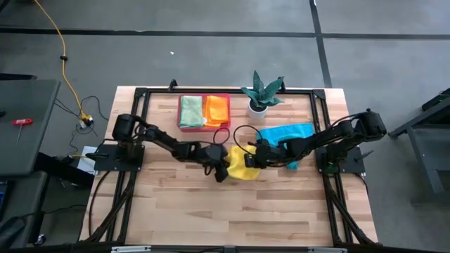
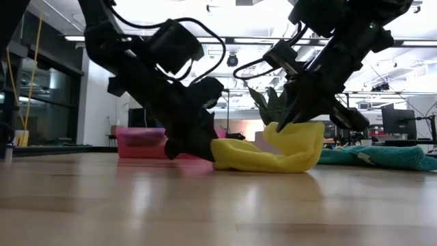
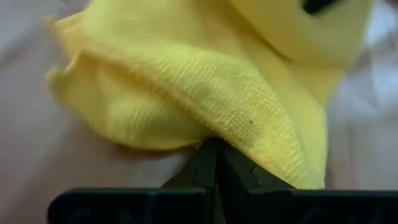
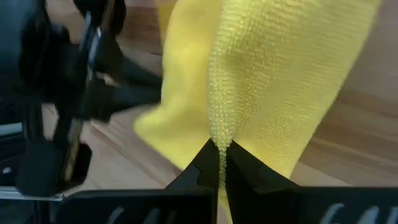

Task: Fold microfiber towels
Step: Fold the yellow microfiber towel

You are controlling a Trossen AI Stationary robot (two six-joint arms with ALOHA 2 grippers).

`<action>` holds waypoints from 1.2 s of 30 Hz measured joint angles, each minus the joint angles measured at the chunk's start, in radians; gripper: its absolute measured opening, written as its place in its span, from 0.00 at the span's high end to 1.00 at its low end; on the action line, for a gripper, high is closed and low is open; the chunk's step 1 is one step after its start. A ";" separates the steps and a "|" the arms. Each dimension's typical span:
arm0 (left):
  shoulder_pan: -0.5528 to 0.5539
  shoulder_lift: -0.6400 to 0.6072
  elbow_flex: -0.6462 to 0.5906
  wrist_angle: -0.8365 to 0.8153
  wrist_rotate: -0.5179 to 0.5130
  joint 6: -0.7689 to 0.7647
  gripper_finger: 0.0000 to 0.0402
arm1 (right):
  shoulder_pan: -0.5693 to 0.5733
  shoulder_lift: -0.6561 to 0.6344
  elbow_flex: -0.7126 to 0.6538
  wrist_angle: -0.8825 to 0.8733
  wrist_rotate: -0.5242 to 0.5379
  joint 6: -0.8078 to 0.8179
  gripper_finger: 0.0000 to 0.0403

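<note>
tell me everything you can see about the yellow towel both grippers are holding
The yellow microfiber towel is a soft, plain cloth with a fine looped weave and a stitched hem. It lies bunched near the middle of the wooden table, partly folded over itself. The left gripper is shut on one edge low at the table, and the right gripper is shut on the other edge, lifting it into a raised flap. Its underside rests on the wood, just in front of the teal towel.

Bright overhead lights, blurred wrist close-ups
</note>
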 joint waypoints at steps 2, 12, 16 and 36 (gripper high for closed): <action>-0.029 0.000 0.000 0.001 -0.007 -0.029 1.00 | 0.000 0.000 0.000 0.006 0.001 0.017 1.00; -0.100 0.003 -0.002 0.013 -0.132 -0.076 1.00 | 0.014 0.021 0.000 0.148 0.003 0.127 1.00; -0.100 0.003 -0.002 0.013 -0.130 -0.079 1.00 | 0.034 0.066 0.000 0.211 0.001 0.166 1.00; -0.100 0.003 -0.003 0.018 -0.125 -0.079 1.00 | 0.051 0.133 0.000 0.362 0.082 0.245 0.87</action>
